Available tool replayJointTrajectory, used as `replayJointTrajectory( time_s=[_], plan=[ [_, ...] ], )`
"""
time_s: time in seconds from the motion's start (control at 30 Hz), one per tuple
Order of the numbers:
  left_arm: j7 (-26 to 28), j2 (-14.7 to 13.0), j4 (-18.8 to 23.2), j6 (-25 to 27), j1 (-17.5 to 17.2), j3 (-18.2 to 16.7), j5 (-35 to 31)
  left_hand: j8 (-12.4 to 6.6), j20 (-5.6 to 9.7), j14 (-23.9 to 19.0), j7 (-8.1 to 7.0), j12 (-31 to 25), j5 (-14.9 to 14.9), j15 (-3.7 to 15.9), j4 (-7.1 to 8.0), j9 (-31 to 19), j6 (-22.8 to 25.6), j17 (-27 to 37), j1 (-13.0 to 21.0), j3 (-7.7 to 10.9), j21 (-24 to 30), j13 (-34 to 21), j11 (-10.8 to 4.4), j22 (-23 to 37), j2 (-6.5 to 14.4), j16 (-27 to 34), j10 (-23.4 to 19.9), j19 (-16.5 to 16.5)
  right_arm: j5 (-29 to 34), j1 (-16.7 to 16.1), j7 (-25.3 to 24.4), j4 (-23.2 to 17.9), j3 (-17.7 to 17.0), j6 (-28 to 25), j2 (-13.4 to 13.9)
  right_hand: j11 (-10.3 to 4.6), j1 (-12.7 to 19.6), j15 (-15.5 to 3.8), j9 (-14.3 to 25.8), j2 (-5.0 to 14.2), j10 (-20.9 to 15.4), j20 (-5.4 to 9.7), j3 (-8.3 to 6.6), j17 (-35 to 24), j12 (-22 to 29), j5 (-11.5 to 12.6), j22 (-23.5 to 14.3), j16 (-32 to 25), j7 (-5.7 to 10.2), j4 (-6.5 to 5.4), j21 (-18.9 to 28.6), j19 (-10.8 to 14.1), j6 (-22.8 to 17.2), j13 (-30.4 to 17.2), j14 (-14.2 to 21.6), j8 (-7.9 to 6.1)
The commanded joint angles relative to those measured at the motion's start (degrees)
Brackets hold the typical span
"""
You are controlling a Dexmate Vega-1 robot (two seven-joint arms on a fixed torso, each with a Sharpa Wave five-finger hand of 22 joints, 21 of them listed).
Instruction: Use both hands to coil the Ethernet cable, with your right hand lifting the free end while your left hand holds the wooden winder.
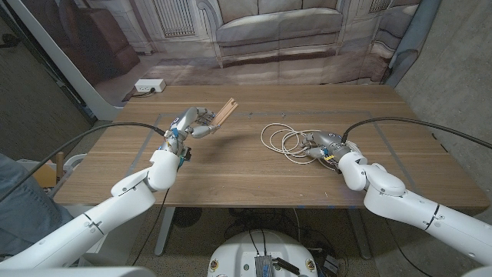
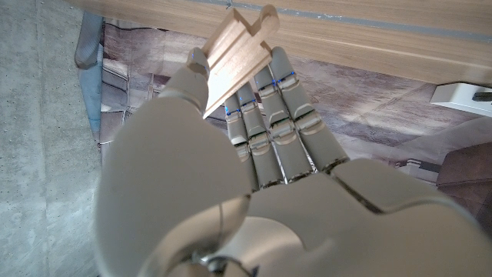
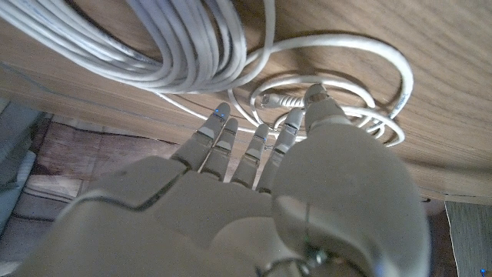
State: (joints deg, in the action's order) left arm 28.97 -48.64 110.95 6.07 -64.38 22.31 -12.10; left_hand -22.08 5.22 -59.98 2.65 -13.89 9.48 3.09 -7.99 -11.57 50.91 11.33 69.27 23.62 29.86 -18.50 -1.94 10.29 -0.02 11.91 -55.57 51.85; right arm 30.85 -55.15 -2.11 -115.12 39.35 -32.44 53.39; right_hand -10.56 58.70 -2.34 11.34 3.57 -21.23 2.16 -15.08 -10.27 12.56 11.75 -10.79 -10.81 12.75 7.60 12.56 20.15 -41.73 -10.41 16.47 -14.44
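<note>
Bare wooden table (image 1: 231, 169) between wooden winder (image 1: 225, 112) and Ethernet cable (image 1: 281, 138): open lane. Winder held up off the surface in left hand (image 1: 192, 124), room beneath it. Cable loops lie loose on the table, right hand (image 1: 323, 146) at their right side, fingertips (image 3: 265, 132) close to the plug end (image 3: 270, 100). White power strip (image 1: 149, 86) well behind the winder, on the table's back left corner.

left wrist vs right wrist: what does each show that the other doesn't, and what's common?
Left wrist view alone: the left hand holding the wooden winder between thumb and fingers, raised off the table.
Right wrist view alone: the right hand, fingers reaching at the loose loops of the white Ethernet cable, its plug end lying near the fingertips.
Both: the wooden table.
</note>
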Motion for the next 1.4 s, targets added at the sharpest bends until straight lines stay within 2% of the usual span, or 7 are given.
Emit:
replayJointTrajectory(
  time_s=[0.03,0.07,0.23,0.4,0.93,1.1,1.4],
  plan=[
    [-0.5,0.1,0.0,0.7,0.5,0.3,-0.1,-0.73,0.18,-6.4,-4.64,0.3,0.4,9.31,0.83,-0.2,9.6,0.2,2.3,2.09,0.0,-0.1,-6.97,0.1,3.5,0.3,-7.0,0.0,1.4,-0.2,-2.8,2.8,0.5,1.6,-1.1,-0.32,0.3,-4.81,0.1,0.21,-2.7,5.05,1.26,-0.2,0.9,0.1,-0.3,-0.6,-0.06,-0.05,0.6,1.5,-4.3,-0.1,2.0,-0.94],
    [-0.5,0.1,0.1,0.8,0.5,0.3,-0.1,-0.73,0.16,-6.4,-4.65,0.3,0.4,9.29,0.84,-0.2,9.6,0.2,2.3,2.09,0.0,-0.1,-6.95,0.1,3.5,0.3,-7.1,0.0,1.5,-0.3,-3.2,3.0,0.5,1.7,-1.2,-0.73,0.2,-5.01,0.1,0.18,-3.4,5.19,1.70,-0.2,1.1,0.1,-0.3,-0.6,-0.05,-0.08,0.7,1.9,-6.1,-0.1,2.6,-1.24],
    [-0.5,0.2,0.2,1.1,0.6,0.5,-0.2,-0.74,0.12,-6.2,-4.63,0.3,0.4,9.24,0.86,-0.2,9.6,0.2,2.2,2.12,0.0,-0.2,-6.88,0.1,3.5,0.2,-7.1,-0.1,1.6,-0.8,-5.1,3.5,-0.1,2.8,-1.4,-0.71,0.2,-5.83,0.1,0.63,-8.0,5.78,3.50,-0.2,2.2,0.2,-0.4,-0.7,-0.14,-0.38,1.4,3.9,-15.1,0.0,4.8,-3.02],
    [-0.6,0.3,0.5,1.7,0.6,0.6,-0.3,-0.70,0.11,-6.2,-4.66,0.5,0.4,9.24,0.88,-0.2,9.5,0.2,2.2,2.13,0.0,-0.3,-7.01,0.1,3.5,0.2,-7.1,-0.1,1.6,-1.0,-5.9,3.4,-0.5,3.6,-1.2,-0.82,-0.1,-6.61,0.2,1.04,-10.1,6.23,4.14,-0.3,2.5,0.2,-0.5,-0.9,-0.24,-0.65,1.8,5.2,-18.7,0.0,6.7,-3.73],
    [-0.2,0.4,1.8,3.8,0.7,0.9,-1.1,-0.71,0.03,-6.2,-4.61,0.8,0.4,9.30,0.88,-0.1,9.6,0.2,2.1,2.27,0.0,-0.5,-6.77,0.1,3.5,0.3,-7.1,-0.2,1.5,-1.7,-6.3,0.9,-2.5,4.8,-0.2,-0.97,-0.7,-6.68,0.1,1.59,-11.1,6.37,4.65,-0.4,2.3,0.2,-0.7,-0.7,-0.18,-1.19,1.9,5.5,-20.6,0.1,7.4,-3.74],
    [-0.6,0.2,2.9,5.1,1.0,1.0,-1.8,-0.70,0.02,-6.4,-4.47,0.7,0.4,9.24,0.85,-0.1,9.6,0.1,2.0,2.31,0.0,-0.6,-6.72,0.1,3.5,0.3,-7.3,-0.3,1.8,-2.6,-7.0,-0.7,-3.3,4.4,0.2,-1.00,-0.8,-6.72,0.1,1.69,-10.9,6.36,4.77,-0.5,2.1,0.2,-0.7,-0.6,-0.19,-1.28,1.9,5.5,-20.6,0.1,7.4,-3.57],
    [1.0,1.4,5.6,8.8,1.6,1.5,-4.1,-0.69,0.15,-6.9,-4.12,0.6,0.4,9.31,0.73,-0.2,9.6,0.3,2.2,2.48,0.2,-1.0,-6.53,0.0,3.6,0.6,-7.8,0.1,2.5,-5.2,-8.3,-4.3,-4.8,3.8,1.6,-0.90,-0.8,-6.77,0.2,1.92,-10.9,6.41,4.92,-0.5,1.8,0.3,-0.7,-0.3,-0.73,-1.31,1.8,5.1,-21.5,0.0,7.1,-3.59]
  ],
)
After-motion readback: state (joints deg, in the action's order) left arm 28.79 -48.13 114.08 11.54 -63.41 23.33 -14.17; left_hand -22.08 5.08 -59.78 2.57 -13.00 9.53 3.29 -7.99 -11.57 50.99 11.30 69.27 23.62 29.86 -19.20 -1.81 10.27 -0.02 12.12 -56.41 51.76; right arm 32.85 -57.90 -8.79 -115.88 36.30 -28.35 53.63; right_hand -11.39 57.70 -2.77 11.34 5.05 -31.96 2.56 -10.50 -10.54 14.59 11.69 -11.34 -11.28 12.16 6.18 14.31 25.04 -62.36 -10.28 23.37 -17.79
